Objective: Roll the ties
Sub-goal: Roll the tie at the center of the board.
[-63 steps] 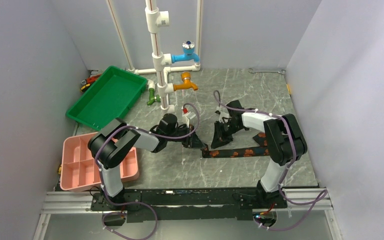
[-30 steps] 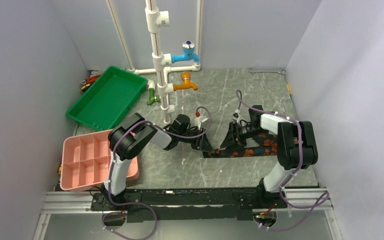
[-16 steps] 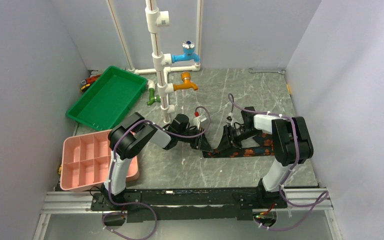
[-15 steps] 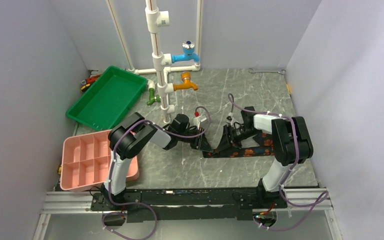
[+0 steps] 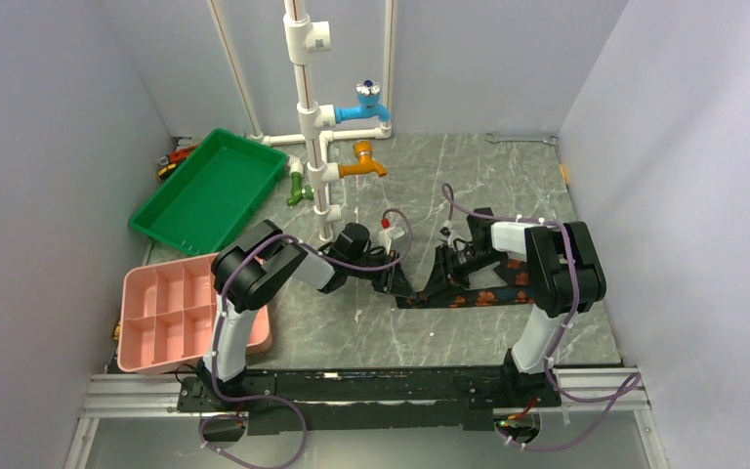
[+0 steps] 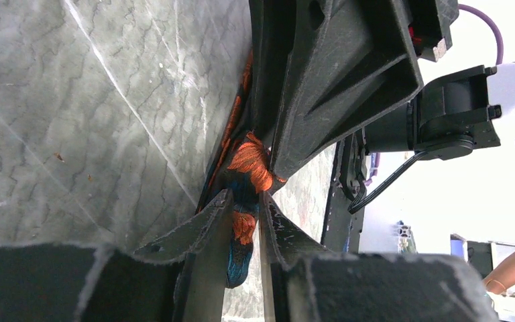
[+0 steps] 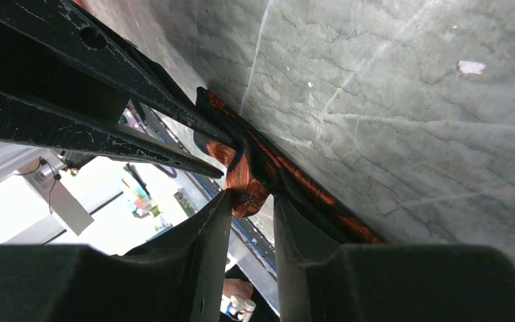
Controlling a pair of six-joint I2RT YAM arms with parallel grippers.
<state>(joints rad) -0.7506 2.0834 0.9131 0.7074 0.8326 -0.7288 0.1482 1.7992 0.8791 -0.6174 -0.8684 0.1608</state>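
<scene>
The tie [image 5: 483,296] is gripped at one end by both grippers in the middle of the table [image 5: 352,337].

The black, orange-flowered tie is laid flat across the grey marbled table in front of the right arm, and its left end is bunched up and raised off the surface. That end is pinched between the fingers of the left gripper [image 6: 245,201], clenched on the fabric. The same bunch is clamped by the right gripper [image 7: 249,198], fingers narrowed around an orange fold. The two grippers are set tip to tip, nearly touching. A green tray [image 5: 210,186] and a pink compartment box [image 5: 171,318] are placed close together, at the left.
</scene>
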